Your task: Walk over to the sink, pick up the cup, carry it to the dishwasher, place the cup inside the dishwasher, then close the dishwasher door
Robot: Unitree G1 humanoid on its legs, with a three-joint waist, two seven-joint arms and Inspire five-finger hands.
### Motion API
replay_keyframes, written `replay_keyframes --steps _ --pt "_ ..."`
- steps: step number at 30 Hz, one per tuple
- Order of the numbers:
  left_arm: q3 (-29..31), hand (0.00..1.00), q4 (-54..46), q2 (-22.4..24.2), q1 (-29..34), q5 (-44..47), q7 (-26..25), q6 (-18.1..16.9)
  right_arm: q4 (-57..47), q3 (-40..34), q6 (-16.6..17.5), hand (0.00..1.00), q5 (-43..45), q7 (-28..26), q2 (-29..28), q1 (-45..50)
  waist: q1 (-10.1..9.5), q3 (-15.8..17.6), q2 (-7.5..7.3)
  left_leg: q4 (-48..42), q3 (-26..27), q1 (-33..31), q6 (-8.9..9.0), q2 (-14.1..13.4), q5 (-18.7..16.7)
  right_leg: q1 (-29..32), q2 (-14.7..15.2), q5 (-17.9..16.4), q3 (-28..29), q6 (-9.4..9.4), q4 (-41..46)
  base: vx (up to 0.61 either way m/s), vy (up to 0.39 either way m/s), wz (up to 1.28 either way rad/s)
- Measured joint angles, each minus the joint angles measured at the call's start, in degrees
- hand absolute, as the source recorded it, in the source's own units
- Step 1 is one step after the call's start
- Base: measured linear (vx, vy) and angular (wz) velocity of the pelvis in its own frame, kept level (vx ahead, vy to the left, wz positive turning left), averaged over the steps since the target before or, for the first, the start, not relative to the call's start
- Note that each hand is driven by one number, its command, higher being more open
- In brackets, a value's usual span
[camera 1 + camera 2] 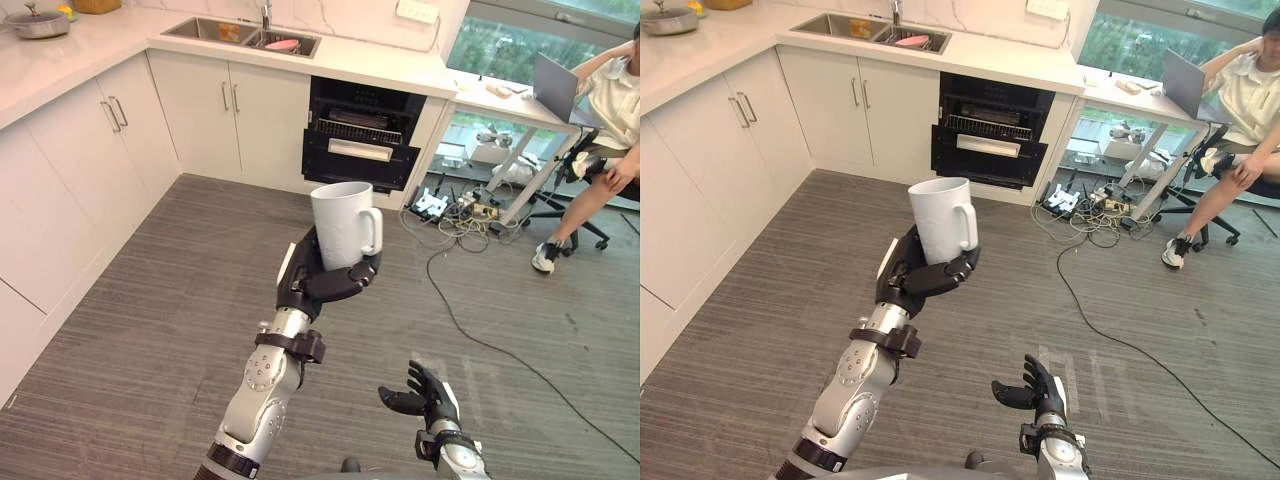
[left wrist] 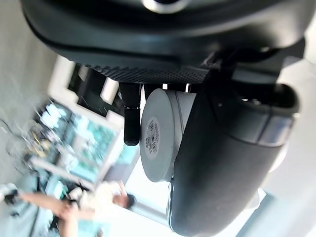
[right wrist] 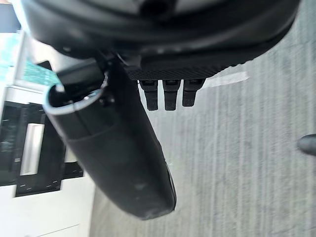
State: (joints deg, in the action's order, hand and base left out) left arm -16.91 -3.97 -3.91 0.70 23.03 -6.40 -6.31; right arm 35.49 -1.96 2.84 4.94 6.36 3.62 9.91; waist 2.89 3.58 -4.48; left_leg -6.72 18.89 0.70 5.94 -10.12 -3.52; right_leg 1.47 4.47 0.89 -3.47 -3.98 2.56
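Cup: a plain white mug, the cup (image 1: 342, 222) sits mid-frame in the head views, held up above the grey plank floor (image 1: 150, 330) and well short of the cabinets.
Cup's direction: it is upright with its mouth up, its long axis vertical and its handle pointing to frame right.
Writing: the left wrist view shows a small printed sticker (image 2: 153, 134) on the cup's base, too fine to read.
Left hand: the left hand (image 1: 315, 280) has its fingers and thumb wrapped around the cup's lower body.
Right hand: the right hand (image 1: 428, 395) is low in the frame, its fingers loose and spread, holding nothing.
Dishwasher: the dishwasher (image 1: 362, 135) is at upper centre under the counter (image 1: 380, 62), standing open with a wire rack showing inside.
Sink: the sink (image 1: 240, 37) is upper left of the dishwasher, with a pink item (image 1: 283, 44) in its right basin.
Pot: a lidded metal pot (image 1: 38, 22) is at the far upper left, its contents hidden.
Person: a person (image 1: 610, 100) is seated at upper right, beside a laptop (image 1: 553, 88).
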Motion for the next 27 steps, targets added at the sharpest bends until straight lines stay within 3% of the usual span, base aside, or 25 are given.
replay_keyframes --steps 3,9,12,15,17,18,19,20,21,22,25,26,27 --pt "4.3 0.30 0.0 0.5 1.5 -0.2 -1.2 0.0 0.0 -0.6 0.0 0.90 0.0 0.8 1.5 -2.3 0.14 1.1 1.54 -1.1 -2.8 -1.8 -0.32 0.8 -0.2 0.0 1.0 -0.2 -1.8 -0.30 0.0 0.02 0.027 0.30" --pt "9.7 0.30 -0.9 0.4 5.3 -0.7 -2.2 -0.1 0.0 -1.8 0.0 0.90 -0.4 0.9 1.8 -6.1 -1.89 1.9 2.52 -3.5 -5.0 -4.0 -1.00 0.8 -1.7 -0.8 1.3 -0.1 -4.4 -0.70 -0.9 -0.02 0.015 0.24" --pt "12.1 0.30 -3.0 0.7 9.2 -0.7 -2.1 0.0 -0.3 -2.5 0.0 0.90 -0.8 0.9 2.3 -7.4 -2.27 2.8 3.61 -10.0 -5.5 -7.1 -1.60 0.0 -5.9 -0.5 1.6 -1.2 -4.5 -1.35 -1.0 -0.02 0.083 -0.02" --pt "12.8 0.30 -7.2 1.2 12.8 -0.7 -1.9 0.0 -0.4 -4.5 0.0 0.90 -2.2 1.0 3.0 -7.1 -2.26 3.7 4.09 -16.5 -5.7 -9.4 -3.07 1.1 -11.1 3.0 4.2 -6.8 -3.9 -2.95 7.9 0.04 0.178 0.04" --pt "13.2 0.30 -8.5 1.4 13.2 -0.7 -1.5 -0.1 -0.9 -5.6 -0.2 0.90 -2.8 1.2 3.5 -6.7 -1.73 4.5 3.83 -18.3 -5.7 -9.1 -4.40 3.8 -14.1 7.4 8.1 -10.6 -3.5 -1.66 20.9 0.13 0.200 0.12" --pt "13.5 0.30 -8.8 1.6 13.3 -0.7 -1.5 -0.1 -1.3 -5.6 -0.3 0.90 -2.9 1.2 3.8 -6.7 -1.43 4.9 3.82 -18.3 -5.6 -8.6 -5.39 5.0 -14.9 11.0 9.7 -10.3 -3.0 0.20 28.5 0.23 0.242 0.17" --pt "14.1 0.30 -9.4 1.4 13.3 -1.0 -1.4 -0.1 -1.3 -5.4 -0.4 0.90 -2.9 1.2 3.7 -6.7 -0.83 5.7 3.63 -17.3 -5.9 -6.8 -6.42 6.4 -15.4 14.7 10.7 -8.3 -0.6 3.36 37.1 0.23 0.210 0.25" --pt "14.0 0.30 -9.7 1.4 13.3 -1.9 -1.3 -0.1 -1.4 -5.2 -0.5 0.90 -2.9 1.1 3.2 -6.4 -0.35 6.2 3.95 -17.0 -6.6 -5.4 -7.29 6.7 -16.0 16.1 10.4 -8.1 0.9 3.82 40.9 0.33 0.212 0.32" --pt "13.9 0.30 -9.8 1.1 13.2 -2.4 -1.1 -0.3 -1.8 -5.0 -0.5 0.90 -2.9 1.1 2.5 -6.0 -0.08 6.4 4.19 -16.7 -7.2 -4.3 -7.52 6.6 -16.9 16.9 9.1 -10.0 1.3 3.02 42.4 0.32 0.109 0.23" --pt "13.8 0.30 -9.8 0.3 13.1 -2.6 -1.1 -0.6 -3.1 -4.1 -0.5 0.90 -2.9 1.0 1.8 -5.5 -0.24 6.6 4.35 -15.0 -7.3 -2.5 -7.43 6.6 -17.3 18.3 6.5 -12.1 1.2 2.58 41.7 0.34 0.086 0.15" --pt "11.3 0.30 -9.6 -0.4 11.8 -2.8 -1.0 -0.6 -6.3 -3.6 -0.5 0.90 -2.9 0.7 1.5 -5.3 -0.01 7.5 5.32 -10.2 -9.5 1.5 -6.29 6.6 -17.4 22.7 0.6 -13.2 -1.1 2.35 34.8 0.44 0.019 0.45" --pt "9.5 0.30 -9.3 -0.4 10.4 -2.8 -0.9 -0.6 -7.4 -3.7 -0.5 0.90 -2.9 0.7 1.9 -5.2 0.84 7.5 5.56 -8.2 -11.6 3.2 -5.77 6.5 -17.5 25.0 -1.5 -11.9 -1.2 2.02 29.0 0.67 -0.059 1.05" --pt "8.0 0.30 -9.3 -0.4 9.4 -3.0 -0.8 -0.6 -8.3 -3.7 -0.5 0.90 -2.9 0.7 2.1 -5.2 1.47 7.5 5.58 -6.8 -13.5 5.0 -4.50 6.9 -17.8 26.0 -3.1 -7.2 -0.7 2.34 21.3 0.72 -0.089 1.08"
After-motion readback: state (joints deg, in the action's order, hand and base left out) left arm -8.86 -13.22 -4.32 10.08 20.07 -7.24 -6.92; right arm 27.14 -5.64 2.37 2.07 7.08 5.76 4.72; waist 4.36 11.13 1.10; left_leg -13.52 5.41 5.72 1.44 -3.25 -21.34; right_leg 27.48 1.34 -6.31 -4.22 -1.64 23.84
